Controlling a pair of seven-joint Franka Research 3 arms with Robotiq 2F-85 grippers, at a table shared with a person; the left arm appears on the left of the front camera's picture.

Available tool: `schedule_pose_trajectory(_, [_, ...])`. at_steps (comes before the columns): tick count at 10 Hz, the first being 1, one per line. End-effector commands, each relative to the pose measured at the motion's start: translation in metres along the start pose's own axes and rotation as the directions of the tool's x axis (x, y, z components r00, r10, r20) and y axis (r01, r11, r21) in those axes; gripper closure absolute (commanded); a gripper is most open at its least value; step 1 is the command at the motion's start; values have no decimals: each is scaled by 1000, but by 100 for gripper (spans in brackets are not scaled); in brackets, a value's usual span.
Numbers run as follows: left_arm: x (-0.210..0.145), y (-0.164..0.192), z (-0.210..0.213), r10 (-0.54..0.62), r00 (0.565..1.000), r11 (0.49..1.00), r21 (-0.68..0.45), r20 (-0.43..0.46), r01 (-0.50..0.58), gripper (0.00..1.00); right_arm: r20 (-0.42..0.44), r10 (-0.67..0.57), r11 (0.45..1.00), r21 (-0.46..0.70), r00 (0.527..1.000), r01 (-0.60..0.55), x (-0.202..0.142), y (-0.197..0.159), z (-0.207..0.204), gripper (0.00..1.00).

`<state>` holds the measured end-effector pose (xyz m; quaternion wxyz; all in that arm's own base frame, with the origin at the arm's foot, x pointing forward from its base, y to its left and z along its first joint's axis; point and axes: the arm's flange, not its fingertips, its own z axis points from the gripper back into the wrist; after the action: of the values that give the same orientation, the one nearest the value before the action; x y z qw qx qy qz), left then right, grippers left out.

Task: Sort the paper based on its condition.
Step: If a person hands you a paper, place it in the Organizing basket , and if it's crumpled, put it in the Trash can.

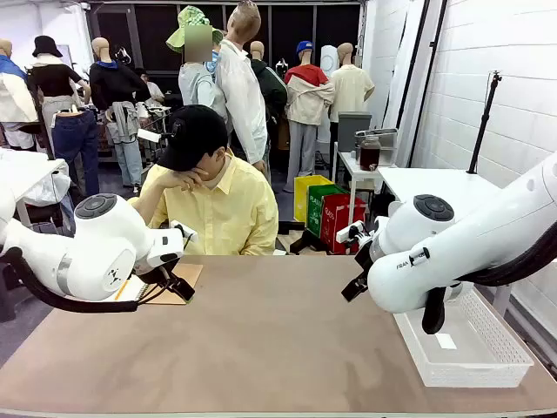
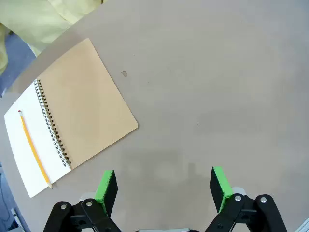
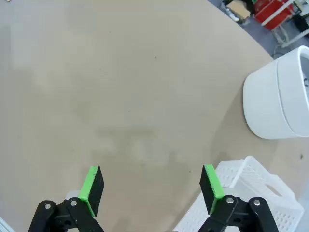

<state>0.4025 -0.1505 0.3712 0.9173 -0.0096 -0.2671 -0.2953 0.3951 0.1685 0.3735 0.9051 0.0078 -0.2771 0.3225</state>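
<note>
Front view: the person sits at the table's far edge, head on a hand. The notebook lies open at the table's far left, under the left arm. The basket stands at the table's right edge, below the right arm. I cannot tell where the loose paper is.

Left wrist view: the left gripper hangs over bare table with its jaws spread wide and nothing between the pads. The notebook is near, up and to the left. A pencil rests on its white page, which is bound, not a sheet to sort.

Right wrist view: the right gripper is spread wide too and holds nothing, above bare table beside the basket's rim.

The step looks like waiting for a sheet. Once one lands, judge smooth or crumpled first. Pinch a flat sheet at an edge and a wad across its bulk, clear of the notebook.
</note>
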Motion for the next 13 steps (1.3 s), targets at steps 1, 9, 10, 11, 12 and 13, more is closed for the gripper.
schedule_pose_trajectory(1, [0,0,0,0,1000,1000,0,0,0,0,0,0,1000,0,1000,0,0,0,0,0])
schedule_pose_trajectory(9, [0,0,0,0,1000,1000,0,0,0,0,0,0,1000,0,1000,0,0,0,0,0])
schedule_pose_trajectory(10, [0,0,0,0,1000,1000,0,0,0,0,0,0,1000,0,1000,0,0,0,0,0])
schedule_pose_trajectory(11, [0,0,0,0,1000,1000,0,0,0,0,0,0,1000,0,1000,0,0,0,0,0])
schedule_pose_trajectory(12, [0,0,0,0,1000,1000,0,0,0,0,0,0,1000,0,1000,0,0,0,0,0])
schedule_pose_trajectory(13, [0,0,0,0,1000,1000,0,0,0,0,0,0,1000,0,1000,0,0,0,0,0])
